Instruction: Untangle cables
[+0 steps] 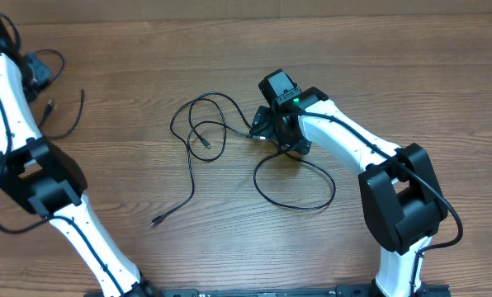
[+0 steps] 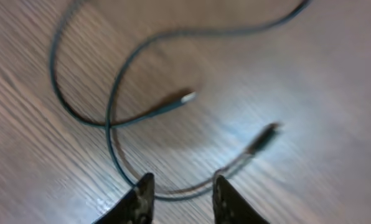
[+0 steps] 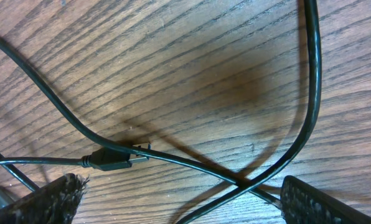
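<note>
Several thin black cables lie tangled mid-table, with a loop to the right and one plug end at the front. My right gripper hovers over the tangle. In the right wrist view it is open wide. Two cables cross between its fingers, and a plug lies just ahead. A separate cable lies far left by my left gripper. In the blurred left wrist view that gripper is open. The cable curves just past its tips, and its silvery plug tip lies farther ahead.
Everything lies on a brown wooden table. The left arm's white links cross the front left and the right arm's the right. Thick black wires run along both arms.
</note>
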Robot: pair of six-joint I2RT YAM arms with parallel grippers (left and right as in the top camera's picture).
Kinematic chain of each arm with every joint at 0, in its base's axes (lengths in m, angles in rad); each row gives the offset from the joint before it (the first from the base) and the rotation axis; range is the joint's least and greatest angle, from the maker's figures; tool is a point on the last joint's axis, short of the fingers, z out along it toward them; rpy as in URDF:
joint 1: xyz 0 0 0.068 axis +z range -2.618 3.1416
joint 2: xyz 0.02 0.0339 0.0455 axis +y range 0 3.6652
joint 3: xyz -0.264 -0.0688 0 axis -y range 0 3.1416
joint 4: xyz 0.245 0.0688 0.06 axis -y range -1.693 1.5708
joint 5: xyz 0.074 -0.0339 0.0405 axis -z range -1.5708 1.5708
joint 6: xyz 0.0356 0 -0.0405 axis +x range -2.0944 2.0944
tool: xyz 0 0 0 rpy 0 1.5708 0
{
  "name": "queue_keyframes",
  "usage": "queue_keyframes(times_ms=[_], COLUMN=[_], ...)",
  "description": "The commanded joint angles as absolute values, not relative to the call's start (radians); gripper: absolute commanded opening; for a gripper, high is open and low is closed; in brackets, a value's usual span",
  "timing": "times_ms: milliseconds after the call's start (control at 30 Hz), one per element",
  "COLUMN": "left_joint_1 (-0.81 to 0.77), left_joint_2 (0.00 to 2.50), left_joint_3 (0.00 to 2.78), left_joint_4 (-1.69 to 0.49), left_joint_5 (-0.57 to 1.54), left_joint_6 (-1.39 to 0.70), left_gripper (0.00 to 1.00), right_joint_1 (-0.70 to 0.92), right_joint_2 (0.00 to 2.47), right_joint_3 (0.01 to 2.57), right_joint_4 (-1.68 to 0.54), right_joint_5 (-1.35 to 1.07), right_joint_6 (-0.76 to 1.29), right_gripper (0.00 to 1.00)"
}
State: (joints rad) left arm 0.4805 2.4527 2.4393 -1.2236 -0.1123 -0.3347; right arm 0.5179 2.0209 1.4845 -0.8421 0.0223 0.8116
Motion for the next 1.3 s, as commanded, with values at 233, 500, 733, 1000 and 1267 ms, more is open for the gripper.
queue_keyframes(times_ms=[233, 500, 733, 1000, 1267], left_joint_1=[0.521, 0.575, 0.597, 0.586, 0.530], left_joint_2=[2.597, 2.630, 2.644, 2.644, 2.644], left_joint_3=[2.443, 2.442, 2.386, 2.278, 2.168], left_joint_4=[-1.200, -1.193, -1.141, -1.072, -1.051], left_joint_5=[-0.168, -0.155, -0.048, 0.214, 0.252], left_joint_6=[-0.237, -0.221, -0.111, -0.015, 0.028], left_gripper=[0.68, 0.72, 0.83, 0.32, 0.16], right_joint_1=[0.516, 0.516, 0.516, 0.516, 0.516], right_joint_2=[2.022, 2.022, 2.022, 2.022, 2.022], right_joint_3=[1.478, 1.478, 1.478, 1.478, 1.478], right_joint_4=[-0.837, -0.832, -0.809, -0.809, -0.809], right_joint_5=[0.025, 0.025, 0.025, 0.025, 0.024], right_joint_6=[0.811, 0.811, 0.811, 0.811, 0.811], right_gripper=[1.00, 1.00, 1.00, 1.00, 1.00])
